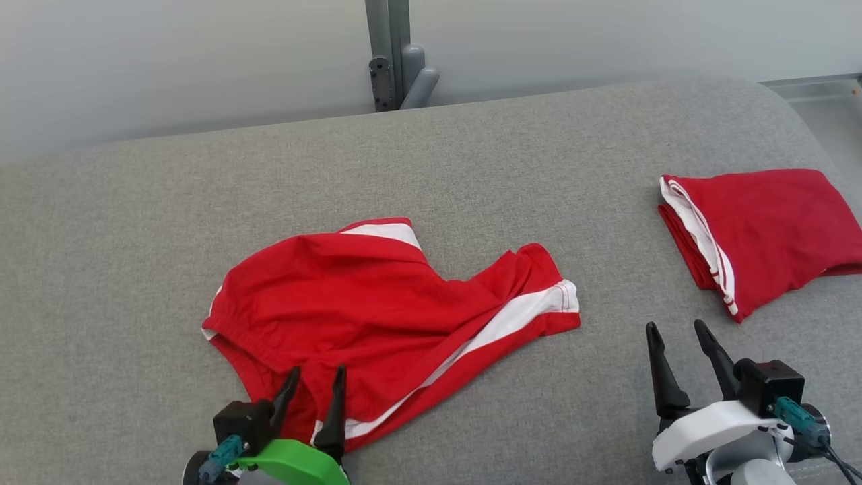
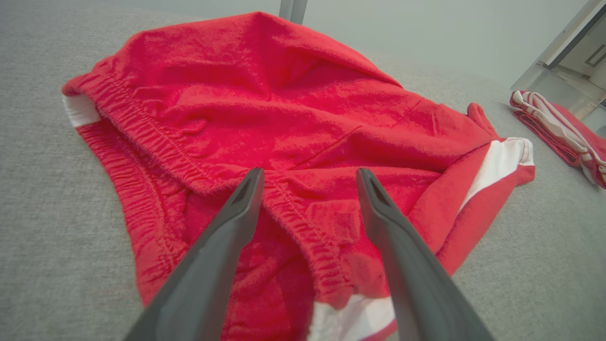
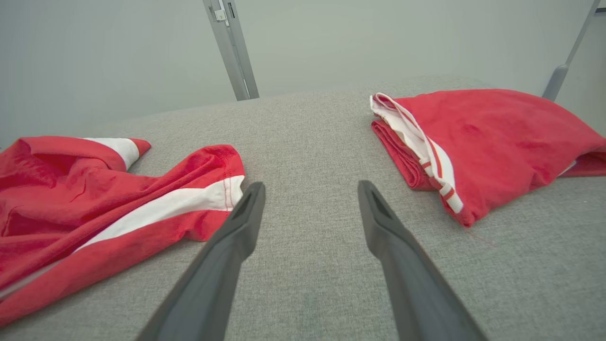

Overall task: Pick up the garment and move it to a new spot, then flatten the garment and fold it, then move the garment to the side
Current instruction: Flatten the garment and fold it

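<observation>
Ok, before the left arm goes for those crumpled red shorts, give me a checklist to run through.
1. Left pincer open: ok.
2. Left pincer lined up on the red shorts: ok, the waistband lies between its fingers in the left wrist view.
3. Fingers touching the cloth: cannot tell.
4. Right pincer open and empty: ok, over bare grey surface.
5. Folded red garment apart from the red shorts: ok, off to the right.
6. Red shorts lying flat: not ok, rumpled.
</observation>
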